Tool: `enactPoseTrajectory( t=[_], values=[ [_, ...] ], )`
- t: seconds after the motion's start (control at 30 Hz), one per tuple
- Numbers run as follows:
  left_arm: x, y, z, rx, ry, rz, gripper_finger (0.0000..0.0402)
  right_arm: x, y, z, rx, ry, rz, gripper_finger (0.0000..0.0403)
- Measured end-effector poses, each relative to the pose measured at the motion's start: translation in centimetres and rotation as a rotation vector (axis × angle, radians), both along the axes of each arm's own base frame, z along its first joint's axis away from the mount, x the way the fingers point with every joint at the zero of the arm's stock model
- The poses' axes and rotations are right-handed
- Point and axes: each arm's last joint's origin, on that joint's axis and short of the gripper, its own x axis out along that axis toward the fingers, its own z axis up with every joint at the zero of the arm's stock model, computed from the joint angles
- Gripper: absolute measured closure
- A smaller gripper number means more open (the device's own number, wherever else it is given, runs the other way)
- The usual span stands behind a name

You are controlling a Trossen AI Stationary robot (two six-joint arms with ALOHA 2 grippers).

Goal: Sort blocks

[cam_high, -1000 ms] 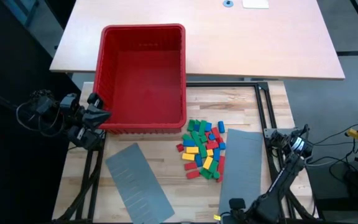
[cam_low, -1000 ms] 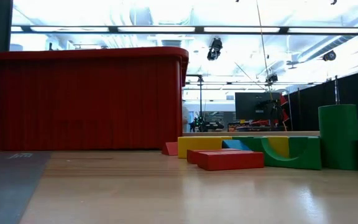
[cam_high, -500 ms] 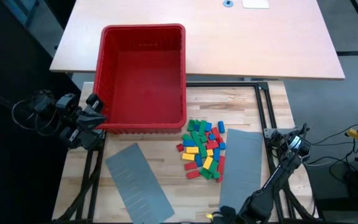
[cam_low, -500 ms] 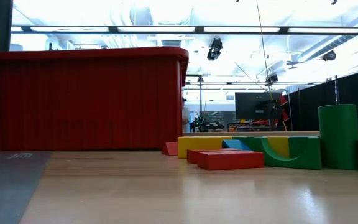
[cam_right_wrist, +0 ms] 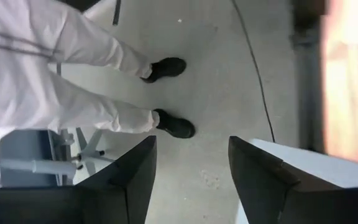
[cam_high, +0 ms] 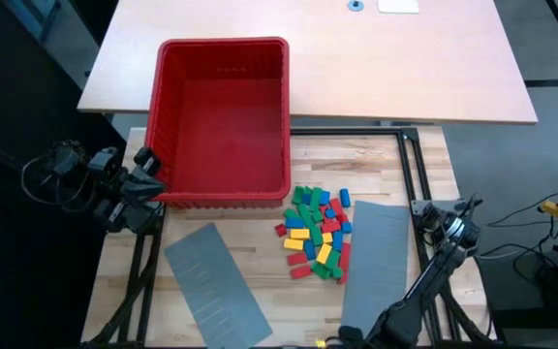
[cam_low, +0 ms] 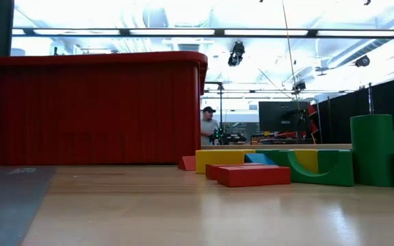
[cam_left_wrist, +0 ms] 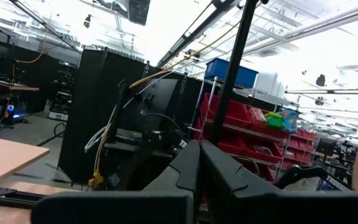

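The blocks [cam_high: 317, 233], red, green, blue and yellow, lie in a loose pile on the wooden table, just near-right of the red bin [cam_high: 223, 121]. In the low view they [cam_low: 252, 175] rest flat on the table, with a green cylinder [cam_low: 373, 150] standing upright among them. My left gripper [cam_left_wrist: 199, 149] is shut on nothing; it [cam_high: 151, 178] waits by the bin's near left corner. My right gripper [cam_right_wrist: 191, 143] is open and empty at the table's near edge, over the floor.
Two flat grey panels lie on the table, one [cam_high: 216, 286] left of the pile and one [cam_high: 376, 262] right of it. A black frame rail [cam_high: 410, 174] runs along the right. A person's legs [cam_right_wrist: 73, 81] show on the floor; another person [cam_low: 209, 124] stands far behind.
My right arm has swung toward the table's near edge and a little to the left. A person has come into sight beyond the bin in the low view. The blocks and bin have not moved.
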Motion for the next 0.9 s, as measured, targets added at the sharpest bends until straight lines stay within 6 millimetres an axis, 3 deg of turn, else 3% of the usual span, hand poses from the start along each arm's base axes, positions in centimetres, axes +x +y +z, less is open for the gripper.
enactPoseTrajectory(
  t=[0.17, 0.43, 0.9],
  values=[
    [0.0, 0.0, 0.0, -0.001, -0.001, 0.000, 0.0402, 1.0, 2.2, -0.3, -0.068, 0.058, 0.074, 0.0261],
    [0.0, 0.0, 0.0, -0.010, 0.003, -0.003, 0.0396, 1.1, 3.9, -3.7, -0.197, 0.202, 0.048, 0.0271],
    [0.2, -0.1, -0.5, -0.010, 0.055, -0.013, 0.0372, 1.1, 3.6, -4.8, -0.220, 0.316, -0.144, 0.0127]
  ],
)
